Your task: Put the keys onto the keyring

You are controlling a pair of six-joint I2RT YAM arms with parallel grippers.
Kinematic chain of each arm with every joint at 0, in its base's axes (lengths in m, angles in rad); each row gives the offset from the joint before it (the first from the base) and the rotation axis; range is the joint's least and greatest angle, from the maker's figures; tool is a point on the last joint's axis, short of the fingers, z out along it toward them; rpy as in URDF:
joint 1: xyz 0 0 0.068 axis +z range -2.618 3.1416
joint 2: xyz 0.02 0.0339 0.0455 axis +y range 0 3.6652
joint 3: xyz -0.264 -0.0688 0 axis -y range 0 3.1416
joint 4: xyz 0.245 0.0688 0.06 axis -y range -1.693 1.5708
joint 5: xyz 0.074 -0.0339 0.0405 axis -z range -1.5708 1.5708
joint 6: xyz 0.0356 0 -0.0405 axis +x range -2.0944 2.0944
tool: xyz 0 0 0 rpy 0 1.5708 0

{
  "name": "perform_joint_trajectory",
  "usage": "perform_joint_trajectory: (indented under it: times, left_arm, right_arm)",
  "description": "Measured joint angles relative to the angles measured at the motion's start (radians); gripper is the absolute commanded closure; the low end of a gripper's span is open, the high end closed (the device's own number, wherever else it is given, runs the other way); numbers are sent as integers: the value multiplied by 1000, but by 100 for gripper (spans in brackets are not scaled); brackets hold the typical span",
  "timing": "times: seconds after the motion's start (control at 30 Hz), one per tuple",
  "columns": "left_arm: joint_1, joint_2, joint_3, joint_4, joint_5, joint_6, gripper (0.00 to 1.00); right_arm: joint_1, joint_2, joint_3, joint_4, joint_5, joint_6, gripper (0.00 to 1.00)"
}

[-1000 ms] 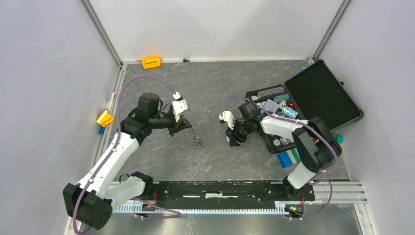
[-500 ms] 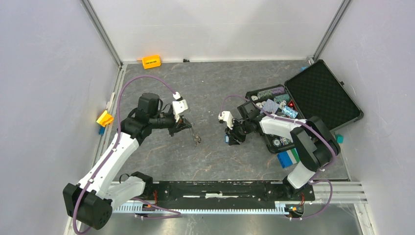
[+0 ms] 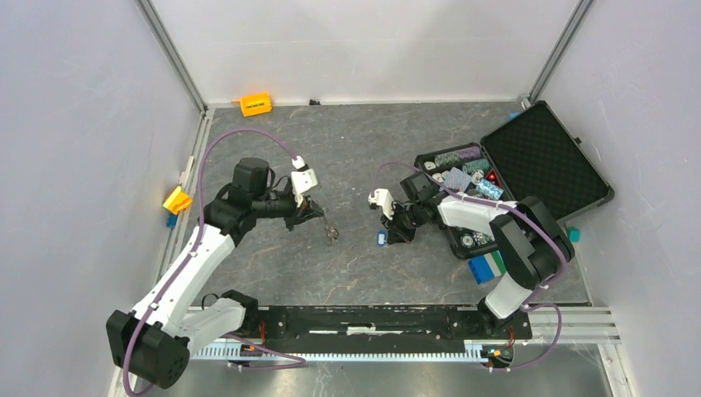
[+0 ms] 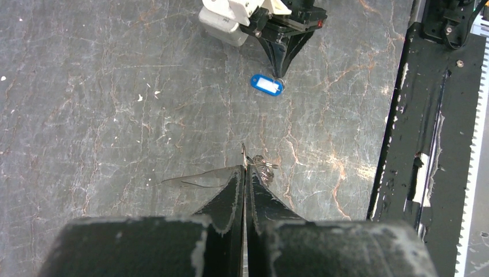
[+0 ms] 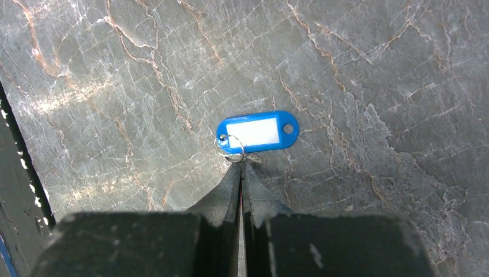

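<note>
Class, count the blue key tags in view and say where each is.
1. The blue key tag lies just ahead of the shut right end effector; more could be hidden in the open case.

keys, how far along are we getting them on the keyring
Nothing is joined yet. In hand: the left hand pinches what looks like the keyring; the right hand pinches the blue key tag by its small ring. Remaining: bringing them together and threading; the black-headed key isn't visible.

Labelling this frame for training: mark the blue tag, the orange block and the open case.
blue tag (image 5: 258, 131), right wrist view, on its white label.
orange block (image 3: 255, 104), top view, its middle.
open case (image 3: 541, 157), top view, foam-lined lid.
</note>
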Motion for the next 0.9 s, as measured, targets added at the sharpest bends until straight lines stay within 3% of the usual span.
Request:
perform_joint_trajectory:
  times: [0.2,0.37,0.6,0.9]
  left_arm:
    - [0,0,-11,2,-1,0,98]
    - [0,-3,-11,3,-2,0,98]
    - [0,-11,-11,3,-2,0,98]
    - [0,-17,-11,3,-13,0,98]
  right_arm:
    - [0,0,21,-12,-1,-3,96]
    - [0,0,37,-15,-5,-8,73]
    - [3,0,37,-21,-8,-12,59]
    - [57,0,37,-11,25,-13,59]
